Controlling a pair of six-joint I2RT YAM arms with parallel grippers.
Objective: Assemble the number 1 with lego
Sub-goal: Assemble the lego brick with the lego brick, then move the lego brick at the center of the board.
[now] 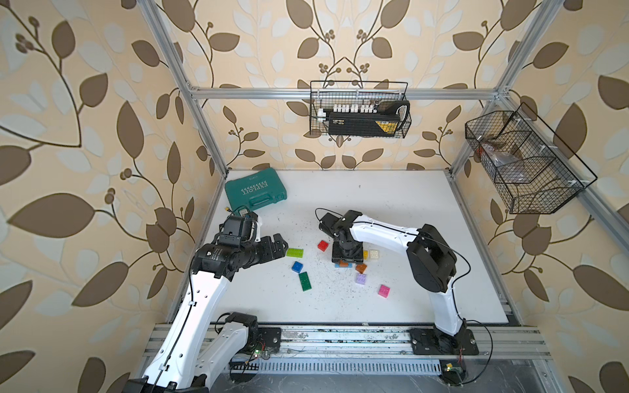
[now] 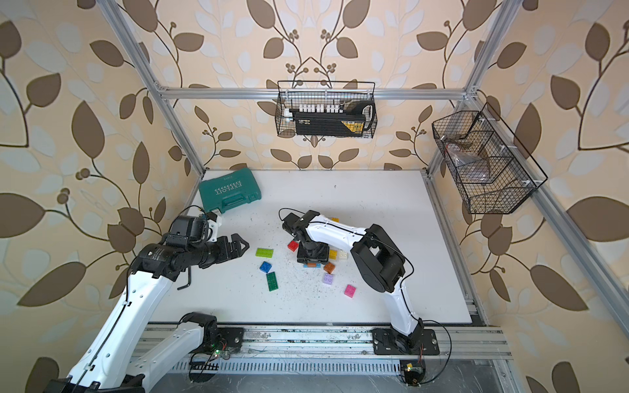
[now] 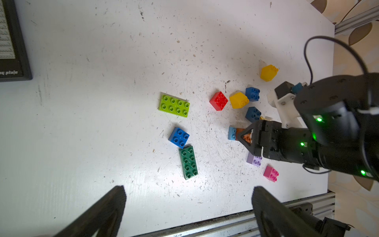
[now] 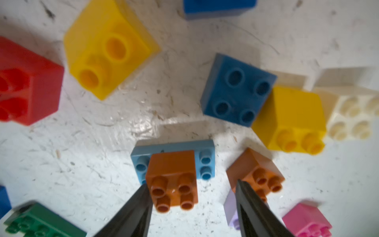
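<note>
A brown square brick (image 4: 173, 174) sits stacked on a light-blue plate (image 4: 205, 162) on the white table. My right gripper (image 4: 192, 184) points straight down over it, open. One finger is against the brick's side and the other stands clear of it, near a second brown brick (image 4: 256, 170). Yellow (image 4: 106, 47), blue (image 4: 238, 90), white (image 4: 352, 115) and red (image 4: 26, 82) bricks lie around. My left gripper (image 3: 188, 191) hovers open and empty at the table's left. A lime plate (image 1: 294, 252), a blue brick (image 1: 297, 266) and a dark green plate (image 1: 305, 281) lie near it.
A lilac brick (image 1: 361, 279) and a pink brick (image 1: 384, 290) lie toward the front. A teal tool case (image 1: 254, 190) lies at the back left. A hex key (image 2: 186, 279) rests under the left arm. An aluminium rail (image 1: 340, 337) runs along the front edge.
</note>
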